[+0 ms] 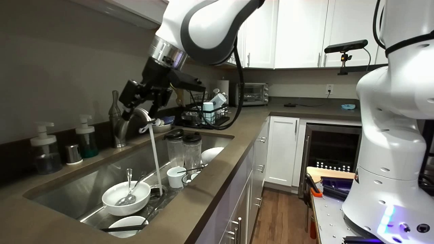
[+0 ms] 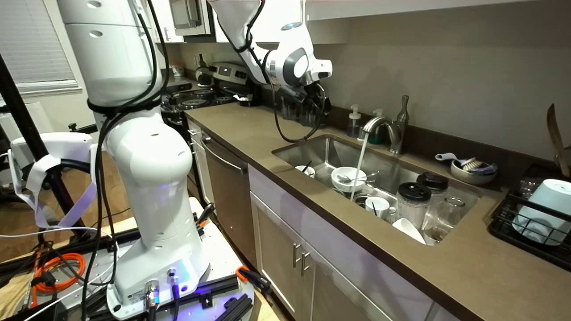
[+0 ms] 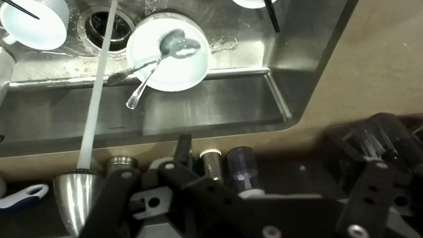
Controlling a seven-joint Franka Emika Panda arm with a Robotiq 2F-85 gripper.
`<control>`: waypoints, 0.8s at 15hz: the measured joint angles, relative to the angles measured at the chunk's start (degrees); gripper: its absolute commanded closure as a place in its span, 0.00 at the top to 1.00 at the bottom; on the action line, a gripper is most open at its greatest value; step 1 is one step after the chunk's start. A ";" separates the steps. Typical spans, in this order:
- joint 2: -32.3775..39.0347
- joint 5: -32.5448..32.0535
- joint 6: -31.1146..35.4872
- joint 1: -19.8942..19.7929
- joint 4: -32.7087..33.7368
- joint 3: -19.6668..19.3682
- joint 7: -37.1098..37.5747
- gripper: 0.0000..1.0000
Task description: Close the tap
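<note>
1. gripper (image 3: 259, 145): spread wide, holding nothing.
2. tap (image 2: 395, 136): upright @ back of sink (image 2: 312, 154), water (image 1: 155, 156) running.
3. wrist view: tap's l. of gripper, outside its gap; prob. sideways reach next.

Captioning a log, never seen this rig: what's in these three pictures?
The big white machine is a robot arm ending in a black gripper. Two pictures are taken from outside it; the close-up is the wrist view, looking down into the sink. Water pours from the metal tap, so it isn't closed yet. In the sink sit, among others, a white bowl with utensils, a mug and black-lidded containers. Soap bottles stand on the counter behind the sink. The gripper is open near the tap and appears to hold nothing.
</note>
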 measured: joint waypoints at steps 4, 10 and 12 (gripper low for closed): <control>2.82 -0.27 10.47 0.43 0.09 -0.04 4.64 1.00; 6.33 -2.29 21.67 3.82 3.59 -6.33 7.41 1.00; 7.93 -2.31 22.59 6.47 6.48 -10.80 7.40 1.00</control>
